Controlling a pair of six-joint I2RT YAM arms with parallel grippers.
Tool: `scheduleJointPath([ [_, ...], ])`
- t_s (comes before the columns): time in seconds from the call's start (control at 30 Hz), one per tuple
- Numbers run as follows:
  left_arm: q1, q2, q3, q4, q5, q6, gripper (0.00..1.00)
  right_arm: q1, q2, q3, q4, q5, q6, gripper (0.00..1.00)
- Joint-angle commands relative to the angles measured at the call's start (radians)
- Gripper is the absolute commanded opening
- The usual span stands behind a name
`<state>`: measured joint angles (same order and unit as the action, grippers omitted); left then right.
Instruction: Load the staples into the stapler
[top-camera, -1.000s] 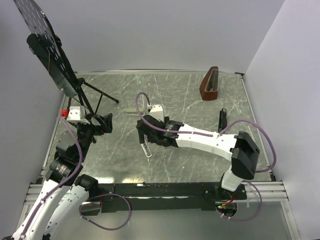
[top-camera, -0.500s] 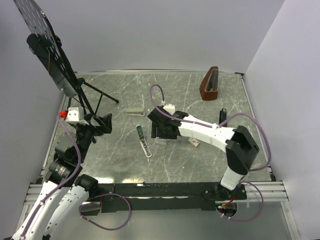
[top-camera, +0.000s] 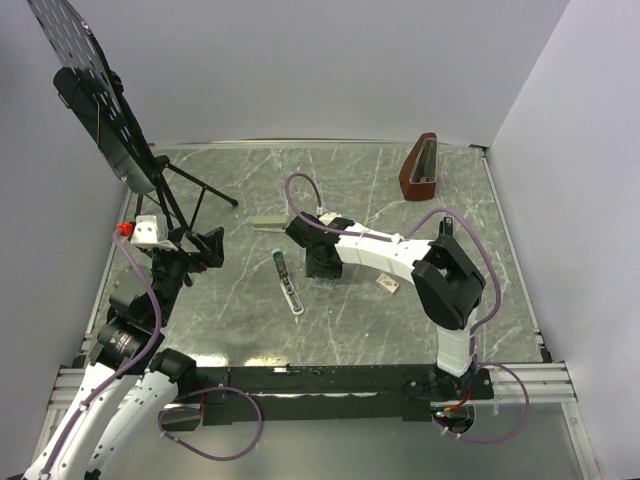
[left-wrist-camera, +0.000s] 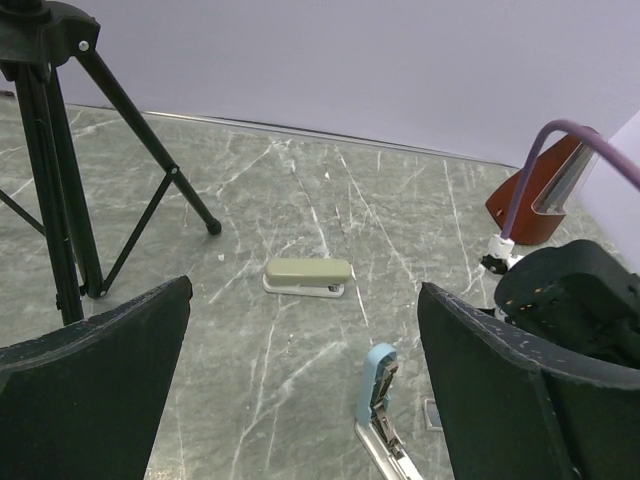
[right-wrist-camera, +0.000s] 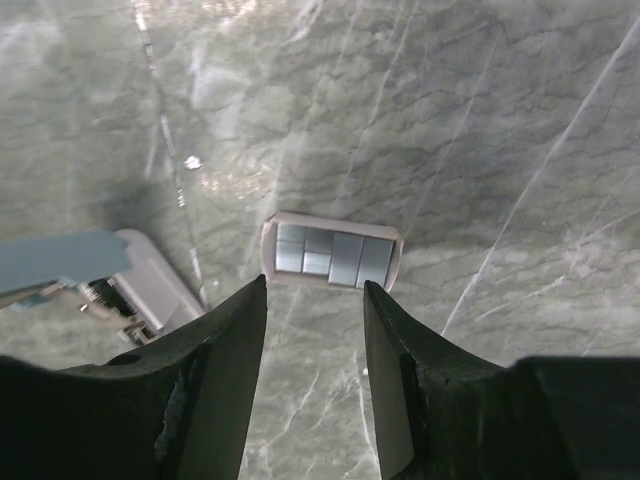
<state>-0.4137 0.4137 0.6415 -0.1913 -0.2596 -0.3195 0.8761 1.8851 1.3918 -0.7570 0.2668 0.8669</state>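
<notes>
Left gripper (left-wrist-camera: 305, 300), of black plastic, is held spread wide above the left side of the grey marbled worktop (top-camera: 380, 200). The right gripper (right-wrist-camera: 312, 290) is likewise parted over the worktop's middle, with nothing pinched. A black tripod stand (top-camera: 100, 110) is set at the far left corner. An olive-grey closed stapler (left-wrist-camera: 308, 275) is laid behind the centre. The opened stapler (top-camera: 288, 282), pale blue on top with a silvery rail, is laid just left of the right gripper. The silvery staples (right-wrist-camera: 331, 253) are seen in a small pale open box (right-wrist-camera: 266, 248), just beyond the parted right fingertips.
</notes>
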Motion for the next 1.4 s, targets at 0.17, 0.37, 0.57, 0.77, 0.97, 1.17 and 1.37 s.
scheduleJointPath([
  [0.17,-0.005,-0.007,0.000,0.033,-0.006,-0.006,0.99,-0.014,0.048,0.041,-0.012,-0.012,0.012,0.44],
  [0.37,-0.007,-0.006,-0.002,0.036,-0.003,-0.004,0.99,-0.015,0.083,0.056,-0.034,-0.003,0.015,0.43],
  [0.57,-0.007,-0.006,-0.002,0.036,-0.001,-0.004,1.00,-0.015,0.100,0.055,-0.048,0.014,0.027,0.42],
  [0.77,-0.007,-0.007,-0.002,0.036,0.000,-0.004,0.99,-0.015,0.106,0.055,-0.047,0.014,0.027,0.42],
  [0.97,-0.007,-0.007,-0.002,0.036,-0.001,-0.004,0.99,-0.014,0.079,0.043,-0.077,0.041,0.047,0.41],
  [1.17,-0.007,-0.009,-0.003,0.035,0.000,-0.004,0.99,-0.014,0.086,0.046,-0.104,0.066,0.052,0.41],
  [1.37,-0.007,-0.009,-0.003,0.035,-0.001,-0.004,1.00,-0.009,0.098,0.041,-0.053,0.031,0.020,0.37],
])
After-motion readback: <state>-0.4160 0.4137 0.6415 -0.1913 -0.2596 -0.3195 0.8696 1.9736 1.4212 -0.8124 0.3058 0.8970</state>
